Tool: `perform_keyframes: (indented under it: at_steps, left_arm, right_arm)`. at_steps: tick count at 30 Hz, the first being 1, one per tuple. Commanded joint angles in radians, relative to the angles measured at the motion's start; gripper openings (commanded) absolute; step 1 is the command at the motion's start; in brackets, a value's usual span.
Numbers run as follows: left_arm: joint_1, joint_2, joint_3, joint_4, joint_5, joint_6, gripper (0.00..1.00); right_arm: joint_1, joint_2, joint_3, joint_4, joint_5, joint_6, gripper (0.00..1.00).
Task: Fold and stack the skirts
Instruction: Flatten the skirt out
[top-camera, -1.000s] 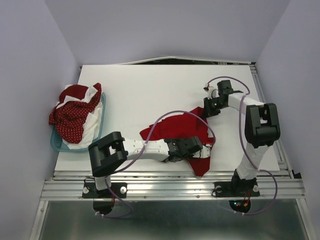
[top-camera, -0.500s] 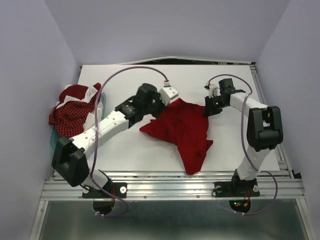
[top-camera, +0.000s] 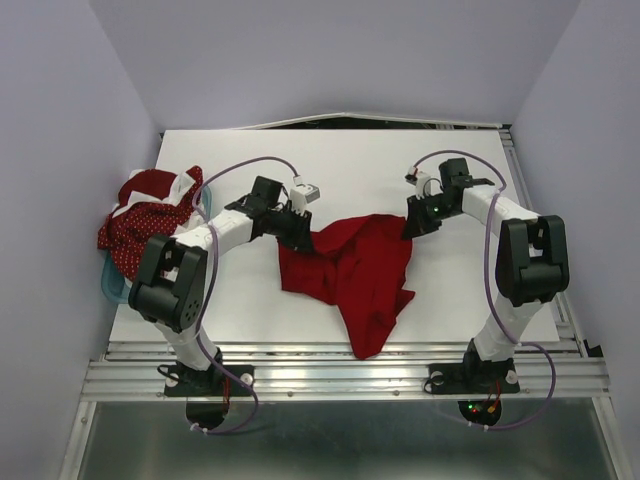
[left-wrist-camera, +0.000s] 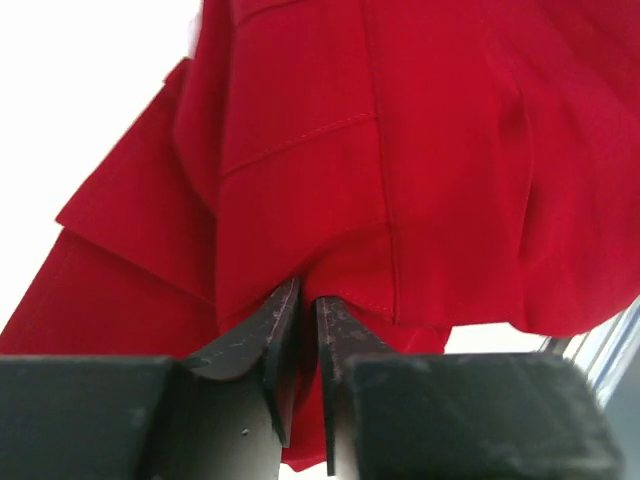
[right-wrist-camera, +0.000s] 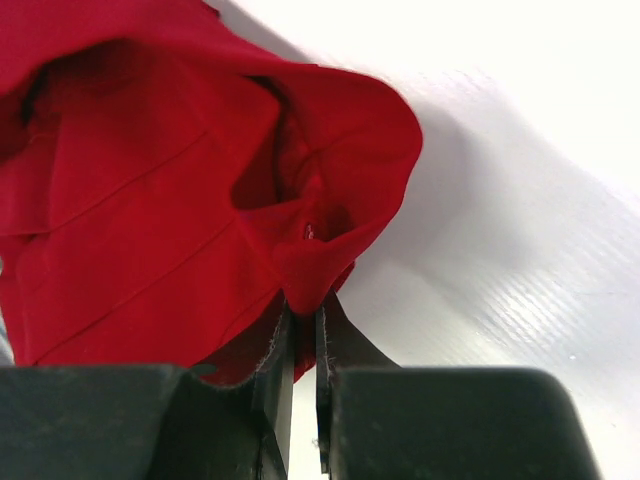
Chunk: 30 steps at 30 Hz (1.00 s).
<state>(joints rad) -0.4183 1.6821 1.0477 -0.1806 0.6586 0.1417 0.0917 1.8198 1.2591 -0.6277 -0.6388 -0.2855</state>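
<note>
We see the red skirt (top-camera: 350, 270) lying with its long axis far-to-near, tapering nearward. Both arms angle inward. The left gripper (top-camera: 300, 233) and right gripper (top-camera: 409, 227) are each clamped on a far corner.

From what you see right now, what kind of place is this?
Probably a robot test cell: plain walls box in a white table, the left arm and right arm are bolted to an aluminium rail, and both hold a red skirt.
</note>
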Motion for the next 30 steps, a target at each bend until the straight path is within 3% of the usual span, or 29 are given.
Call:
perform_keyframes:
  at_steps: [1,5,8,18,26,30]
  left_arm:
    - [0.026,-0.03,0.011,0.066,0.053,-0.027,0.3]
    - [0.024,-0.091,0.005,0.095,0.02,0.007,0.52]
    - [0.004,-0.151,-0.018,0.105,-0.014,0.07,0.57]
    - [-0.171,-0.234,-0.09,0.112,-0.2,0.314,0.6]
    - [-0.243,-0.196,-0.103,0.153,-0.385,0.398,0.6]
    - [-0.292,-0.252,-0.184,0.217,-0.477,0.473,0.6]
  right_arm:
    - [-0.001,-0.042,0.0,-0.043,-0.088,-0.026,0.01]
    - [-0.001,-0.04,0.016,-0.055,-0.114,-0.017,0.01]
    - [-0.001,-0.043,0.025,-0.059,-0.139,-0.004,0.01]
    - [-0.001,-0.016,0.054,-0.066,-0.17,0.039,0.01]
    - [-0.001,-0.002,0.063,-0.066,-0.179,0.051,0.01]
    - [-0.001,0.001,0.056,-0.066,-0.179,0.049,0.01]
